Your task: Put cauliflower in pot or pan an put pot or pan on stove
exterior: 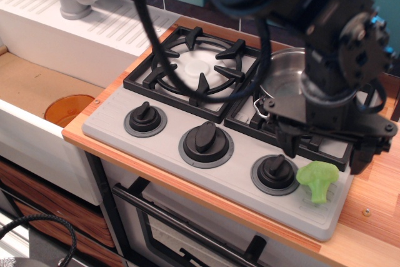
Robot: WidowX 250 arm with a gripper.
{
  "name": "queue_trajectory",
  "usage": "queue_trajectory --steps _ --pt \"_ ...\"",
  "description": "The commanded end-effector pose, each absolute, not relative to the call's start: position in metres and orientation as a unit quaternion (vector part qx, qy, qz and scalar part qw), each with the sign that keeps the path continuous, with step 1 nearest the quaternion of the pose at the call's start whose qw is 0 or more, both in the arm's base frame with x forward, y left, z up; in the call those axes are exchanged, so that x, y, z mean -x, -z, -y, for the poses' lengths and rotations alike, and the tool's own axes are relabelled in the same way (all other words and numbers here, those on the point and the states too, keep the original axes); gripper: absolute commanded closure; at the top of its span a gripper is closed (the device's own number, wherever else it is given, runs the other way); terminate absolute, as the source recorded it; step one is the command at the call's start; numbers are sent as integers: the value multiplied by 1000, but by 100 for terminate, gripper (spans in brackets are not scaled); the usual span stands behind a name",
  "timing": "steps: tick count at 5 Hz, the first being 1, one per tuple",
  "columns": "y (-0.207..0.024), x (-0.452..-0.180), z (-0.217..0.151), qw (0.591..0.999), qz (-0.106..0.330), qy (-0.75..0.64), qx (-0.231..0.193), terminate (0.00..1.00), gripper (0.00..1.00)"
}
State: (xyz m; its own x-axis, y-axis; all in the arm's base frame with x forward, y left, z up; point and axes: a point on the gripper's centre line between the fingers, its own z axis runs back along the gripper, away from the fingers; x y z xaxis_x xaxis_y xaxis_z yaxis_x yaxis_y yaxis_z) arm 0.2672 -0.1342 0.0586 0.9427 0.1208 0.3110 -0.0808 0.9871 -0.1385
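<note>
- The gripper [323,147], matte black, is seen above the stove's front right; its two fingers are spread wide, nothing held between them.
- The cauliflower [318,180], bumpy light-green plastic with a short stalk, is found on the grey stove [187,170] at 5 o'clock, just right of the right-hand knob [274,173].
- The pot [289,78], shiny rounded steel with a wire loop handle, is seated on the right black grate, largely hidden by the arm.
</note>
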Motion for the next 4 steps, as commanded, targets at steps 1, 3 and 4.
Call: queue_trajectory --steps 1,3,4 --pt "-52 -270 142 977 198 -50 62 0 0" --pt "-41 -270 150 973 218 -52 53 0 0" --pt "-40 -269 154 973 221 -51 52 0 0"
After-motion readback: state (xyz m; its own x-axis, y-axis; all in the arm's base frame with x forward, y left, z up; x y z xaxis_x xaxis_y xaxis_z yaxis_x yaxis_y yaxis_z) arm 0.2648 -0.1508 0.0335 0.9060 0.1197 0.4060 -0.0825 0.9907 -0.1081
